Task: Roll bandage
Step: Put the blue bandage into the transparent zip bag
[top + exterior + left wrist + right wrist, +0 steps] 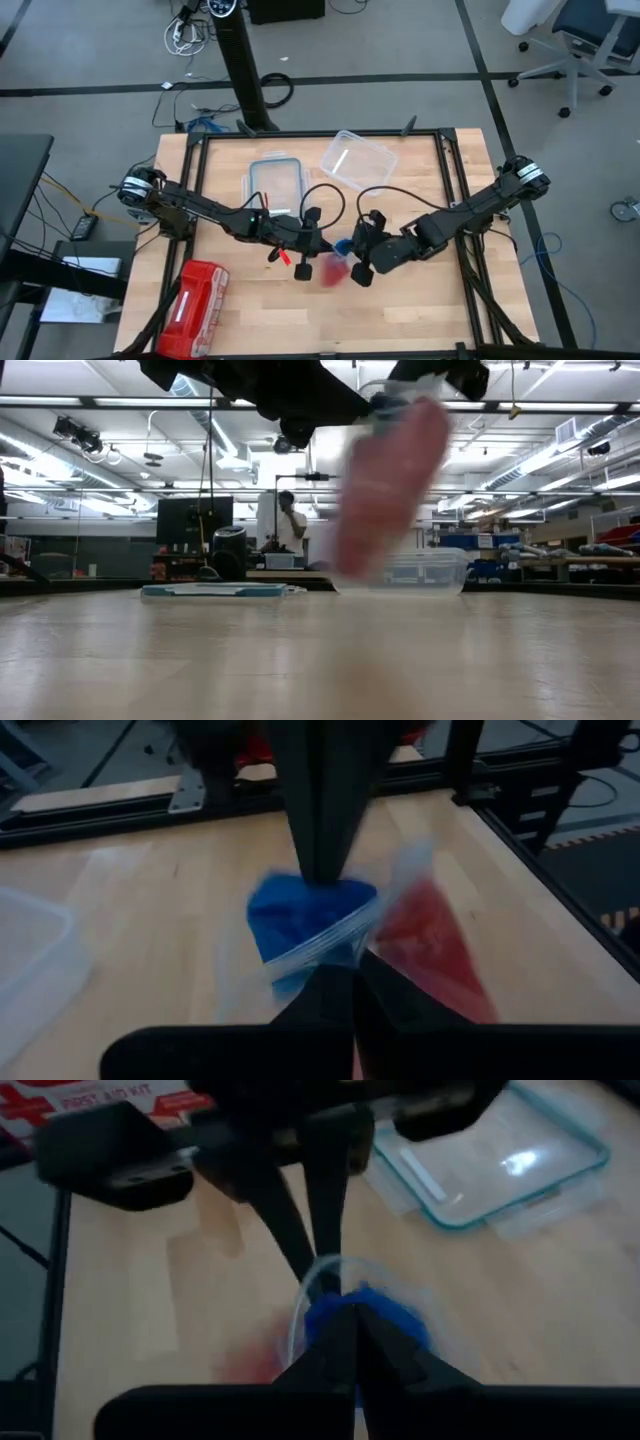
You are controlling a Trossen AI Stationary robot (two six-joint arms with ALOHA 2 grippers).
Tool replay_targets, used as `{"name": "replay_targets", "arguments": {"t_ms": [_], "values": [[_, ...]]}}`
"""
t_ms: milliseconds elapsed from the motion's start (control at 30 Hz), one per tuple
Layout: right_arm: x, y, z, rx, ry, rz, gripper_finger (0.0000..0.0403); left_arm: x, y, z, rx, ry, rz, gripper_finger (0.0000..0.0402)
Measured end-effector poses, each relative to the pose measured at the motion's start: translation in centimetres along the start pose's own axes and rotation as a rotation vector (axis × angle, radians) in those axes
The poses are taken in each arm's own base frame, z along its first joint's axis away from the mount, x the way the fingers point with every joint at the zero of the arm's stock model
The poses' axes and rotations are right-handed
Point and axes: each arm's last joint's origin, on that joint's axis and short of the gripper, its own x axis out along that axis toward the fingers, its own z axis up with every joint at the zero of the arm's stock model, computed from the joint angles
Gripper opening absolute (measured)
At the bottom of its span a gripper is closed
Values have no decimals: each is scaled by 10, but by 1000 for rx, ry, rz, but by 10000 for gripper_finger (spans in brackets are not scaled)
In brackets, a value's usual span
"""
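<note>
Dark fingers (320, 1010) of our left gripper (305, 245) fill the near edge of its wrist view, jaws together and pinching the top of a clear plastic bag (330, 935). Our right gripper (358, 250) meets it from the other side over the middle of the desk (420, 310), its jaws likewise clamped on the bag's edge. Between the two we see the bandage (300, 910), a bright blue, plain bundle of fabric sitting inside the bag at its top, lifted off the desk. Below it in the bag is something red-pink (435, 945), blurred. On the red pouch (192, 297) near the front left corner we read "FIRST AID KIT" in the right wrist view. A clear container (357, 158) and its teal-rimmed lid (275, 181) lie toward the back of the desk. A person (290, 520) stands in the room beyond.
</note>
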Motion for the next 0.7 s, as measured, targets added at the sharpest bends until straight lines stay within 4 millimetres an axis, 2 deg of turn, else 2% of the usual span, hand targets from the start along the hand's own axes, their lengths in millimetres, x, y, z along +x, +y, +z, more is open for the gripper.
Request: {"name": "replay_targets", "arguments": {"t_ms": [100,167,433,567,700], "values": [[-12,5,7,-22,0,-1,1,0,-1,0,0,-2,-11,0],[-16,5,7,-54,66,27,1,0,-1,0,2,2,-19,0],[-21,9,0,-219,162,120,19,0,-1,0,13,3,-25,0],[-24,16,-5,-280,164,144,44,0,-1,0,14,6,-25,0],[-25,20,-10,-355,170,160,90,0,-1,0,14,4,-25,0]]}}
